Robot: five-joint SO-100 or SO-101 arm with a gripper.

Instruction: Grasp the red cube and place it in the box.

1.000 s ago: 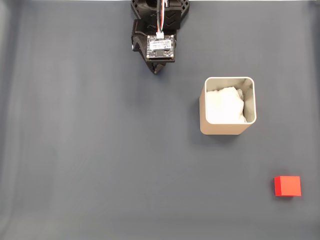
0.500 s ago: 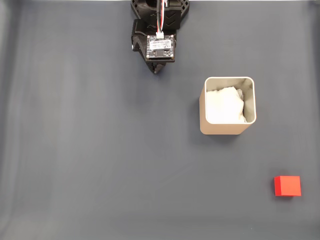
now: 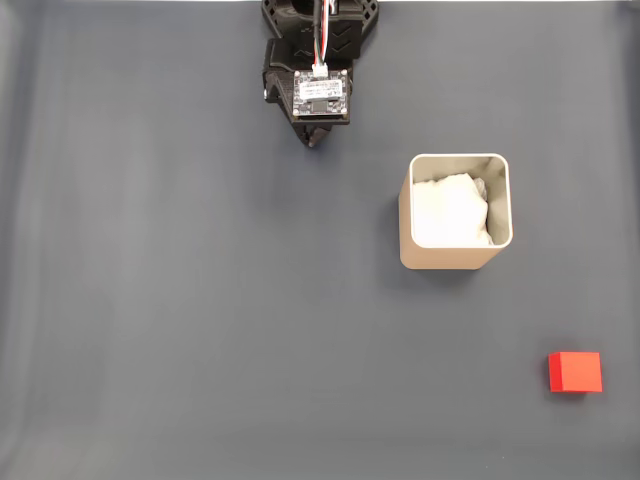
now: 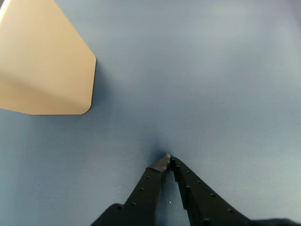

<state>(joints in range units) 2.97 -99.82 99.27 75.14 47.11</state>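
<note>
1. Between the earlier fixed-view pictures and now, no change shows.
2. The arm (image 3: pixel 318 70) holds the same folded pose up and left of the box (image 3: pixel 455 258).
3. The gripper (image 3: pixel 314 141) tip points at the same spot relative to the box.
4. The cube (image 3: pixel 575 372) lies at the same place below and right of the box.

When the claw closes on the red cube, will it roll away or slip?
The red cube probably will not roll: it rests flat, with sharp edges. Its faces look plain and smooth, so it may slip if pinched off-centre. It looks stiff and likely light, being small beside the box.
</note>
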